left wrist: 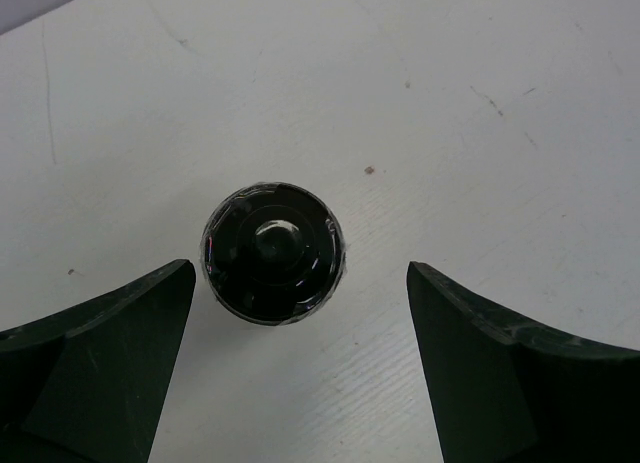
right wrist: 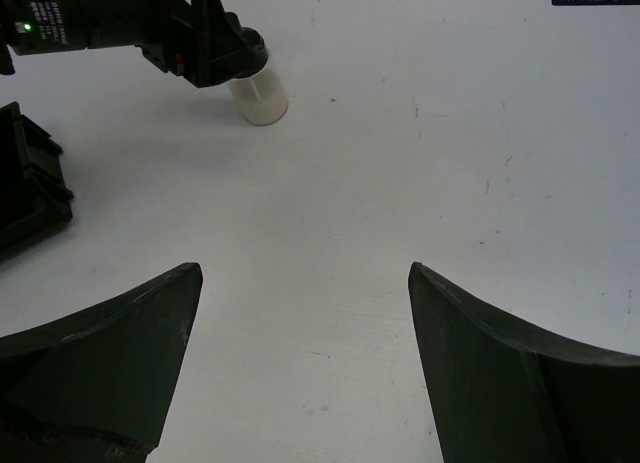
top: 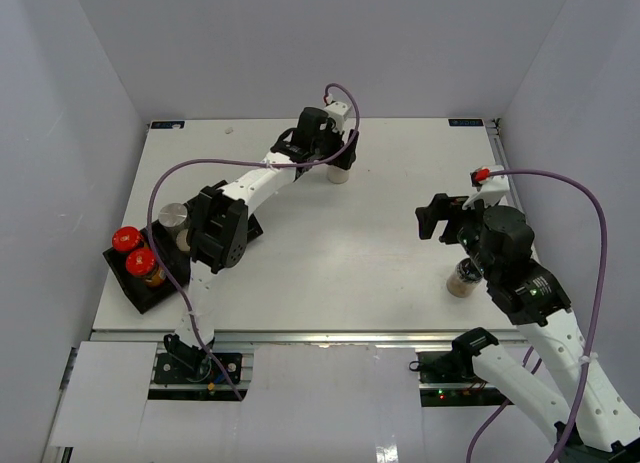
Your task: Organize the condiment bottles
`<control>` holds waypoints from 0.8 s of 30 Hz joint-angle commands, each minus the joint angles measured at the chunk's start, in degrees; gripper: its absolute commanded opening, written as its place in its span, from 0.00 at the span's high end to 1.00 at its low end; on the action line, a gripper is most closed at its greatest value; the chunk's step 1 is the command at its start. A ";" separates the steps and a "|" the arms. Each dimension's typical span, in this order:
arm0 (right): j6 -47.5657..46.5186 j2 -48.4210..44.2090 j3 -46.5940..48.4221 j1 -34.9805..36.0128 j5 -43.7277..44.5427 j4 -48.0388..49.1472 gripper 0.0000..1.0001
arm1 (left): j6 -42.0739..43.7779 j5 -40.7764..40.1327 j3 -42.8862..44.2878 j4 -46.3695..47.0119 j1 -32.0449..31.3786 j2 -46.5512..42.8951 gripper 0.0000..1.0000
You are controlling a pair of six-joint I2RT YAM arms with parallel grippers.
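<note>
A black-capped condiment bottle (left wrist: pixel 272 253) with pale contents (top: pixel 338 175) stands upright at the far middle of the table. My left gripper (left wrist: pixel 300 270) hangs open right above it, the cap just ahead of the gap and nearer the left finger (left wrist: pixel 120 353), not touching. In the top view that gripper (top: pixel 336 153) covers the bottle's top. Two red-capped bottles (top: pixel 127 239) (top: pixel 142 263) and a silvery-capped one (top: pixel 173 216) sit in the black tray (top: pixel 135 295) at the left. A tan-filled bottle (top: pixel 463 279) stands beside my right arm. My right gripper (top: pixel 432 221) (right wrist: pixel 305 271) is open over bare table.
A small red-topped thing (top: pixel 482 174) shows at the far right, by the right arm's cable. The tray's corner (right wrist: pixel 30 198) shows at the left of the right wrist view, with the pale bottle (right wrist: pixel 260 95) far ahead. Grey walls enclose the table on three sides.
</note>
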 commanded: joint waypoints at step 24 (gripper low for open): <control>-4.06 -4.57 -0.30 -0.19 3.40 3.60 0.10 | 1.89 -0.52 6.66 -0.04 -0.76 6.38 0.34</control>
